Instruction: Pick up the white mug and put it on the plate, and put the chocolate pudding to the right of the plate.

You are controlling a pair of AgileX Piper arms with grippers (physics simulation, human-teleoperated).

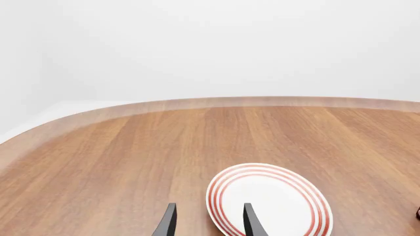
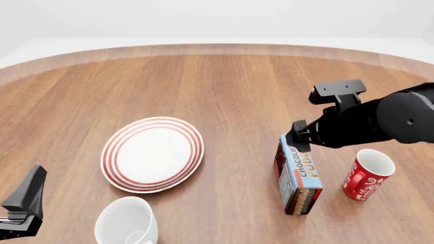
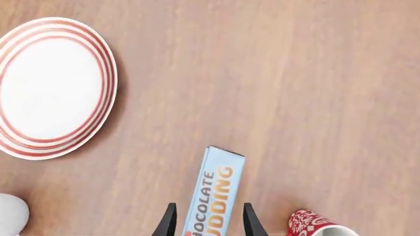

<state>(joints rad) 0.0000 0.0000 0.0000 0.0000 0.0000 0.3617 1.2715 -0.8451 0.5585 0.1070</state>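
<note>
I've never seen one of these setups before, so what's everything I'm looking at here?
Table: one, brown wood, under everything.
Plate: one, white with red rings, left of centre, nothing on it.
White mug: one, plain white, at the near edge, just in front of the plate.
Pudding: one carton, light blue face, dark brown and red sides, right of the plate, standing on a narrow side.
Red mug: one, red with white pattern, right of the pudding.
Left gripper: one, black, jaws open, near left corner, holding nothing.
Right gripper: one, black, jaws open on either side of the pudding's top; contact unclear.
</note>
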